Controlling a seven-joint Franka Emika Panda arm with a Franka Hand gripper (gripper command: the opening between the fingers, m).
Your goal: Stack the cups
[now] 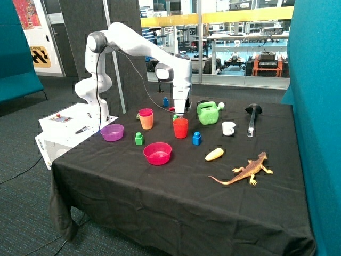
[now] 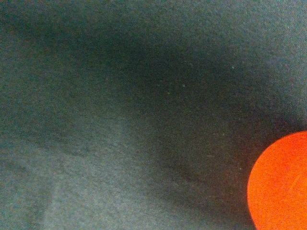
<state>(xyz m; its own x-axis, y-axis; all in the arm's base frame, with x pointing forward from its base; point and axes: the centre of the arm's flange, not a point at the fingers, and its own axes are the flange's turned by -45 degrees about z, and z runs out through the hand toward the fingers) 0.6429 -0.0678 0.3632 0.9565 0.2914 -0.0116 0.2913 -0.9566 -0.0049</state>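
Red-orange cup upright on black cloth, between green block and blue block. Magenta cup apart, seemingly nested in a yellowish one. Gripper just above red-orange rim; finger state impossible to tell.

The gripper is hanging just above a cup that is standing near the middle of the table. A second cup is standing near it, towards the robot's base. A bowl is sitting in front of both cups, and another bowl is sitting by the table edge. A block is standing between the two bowls. The watering can is sitting behind the mug. The toy lizard is lying near the front, beside the banana.
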